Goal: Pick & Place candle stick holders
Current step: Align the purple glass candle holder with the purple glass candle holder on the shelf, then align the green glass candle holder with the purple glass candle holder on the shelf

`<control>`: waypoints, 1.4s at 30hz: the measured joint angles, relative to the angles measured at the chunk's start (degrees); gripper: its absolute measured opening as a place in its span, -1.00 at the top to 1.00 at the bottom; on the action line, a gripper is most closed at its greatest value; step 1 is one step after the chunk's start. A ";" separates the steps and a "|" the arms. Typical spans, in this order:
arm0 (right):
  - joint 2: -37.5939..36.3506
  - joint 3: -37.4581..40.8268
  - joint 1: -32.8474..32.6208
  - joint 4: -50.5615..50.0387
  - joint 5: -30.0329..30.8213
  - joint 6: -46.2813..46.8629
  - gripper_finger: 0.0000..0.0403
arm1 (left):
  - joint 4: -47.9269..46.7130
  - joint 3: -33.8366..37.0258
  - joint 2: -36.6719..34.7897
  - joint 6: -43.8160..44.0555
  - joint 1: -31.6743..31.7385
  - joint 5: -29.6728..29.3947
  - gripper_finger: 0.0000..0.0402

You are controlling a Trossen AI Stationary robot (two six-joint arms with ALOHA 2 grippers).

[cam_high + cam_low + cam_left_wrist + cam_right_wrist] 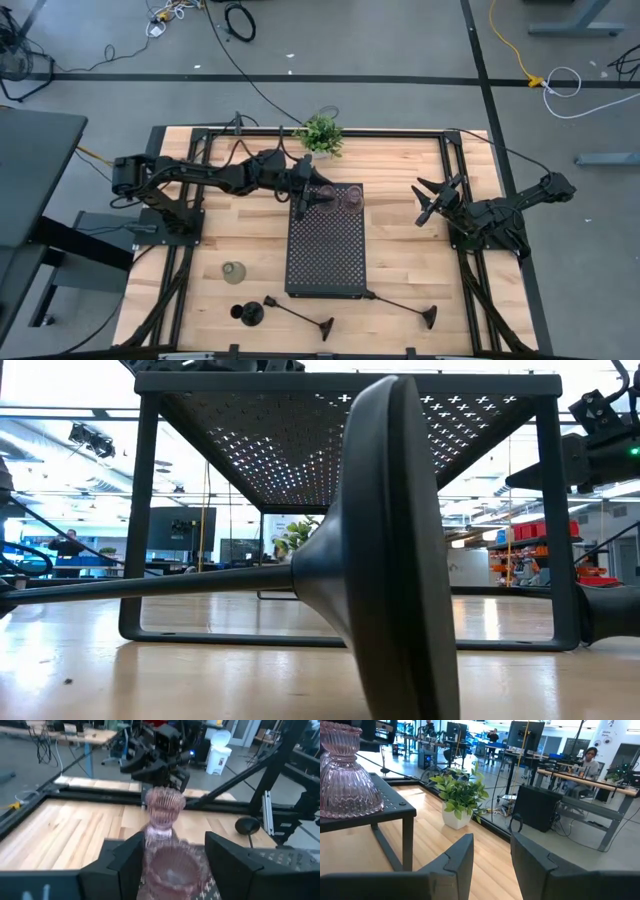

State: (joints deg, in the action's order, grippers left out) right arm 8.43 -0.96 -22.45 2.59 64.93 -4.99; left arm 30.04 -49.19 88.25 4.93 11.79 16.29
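Two pinkish glass cups stand on the far end of the black perforated tray: one between the fingers of my left gripper, the other just to its right. An olive-green cup stands on the table left of the tray. A short black holder and two long-stemmed black holders lie near the front edge. My right gripper is open and empty right of the tray. My left gripper has the near pinkish cup's ribbed body between its two fingers, one on each side. The fingers come level from the table's left side. The cup stands upright with its base on the tray.
A small green potted plant stands at the far edge behind the tray. The tray stands raised on legs. A long-stemmed holder's round base fills the low view. Bare wood lies left and right of the tray.
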 joint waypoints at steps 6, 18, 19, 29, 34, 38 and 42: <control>0.00 -0.01 -0.01 0.02 0.00 -0.01 0.35 | 0.15 0.02 0.02 0.41 0.02 -0.15 0.06; 0.00 -0.01 -0.01 0.00 -0.01 -0.02 0.35 | 3.37 0.02 0.00 2.89 -0.02 1.86 -0.10; 0.00 0.00 -0.01 0.00 -0.02 -0.02 0.35 | 3.23 0.02 -0.02 2.90 -0.03 1.89 -0.10; 0.00 -0.01 0.00 -0.01 -0.02 -0.01 0.35 | 2.06 0.02 -4.81 2.82 2.49 2.06 -0.10; 0.00 0.01 0.00 0.04 -0.02 -0.02 0.35 | -5.09 0.00 -12.13 2.80 3.90 4.29 -0.11; 0.00 -0.01 0.01 0.16 0.00 -0.01 0.35 | -18.10 0.00 -19.89 3.40 4.19 6.28 -0.11; 0.00 -0.01 0.00 0.17 -0.02 -0.02 0.35 | -33.15 0.00 -29.06 2.95 3.96 8.59 -0.11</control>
State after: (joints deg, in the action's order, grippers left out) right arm 8.43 -0.97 -22.46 2.76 64.90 -5.02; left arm -3.12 -49.19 59.18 7.88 15.76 24.89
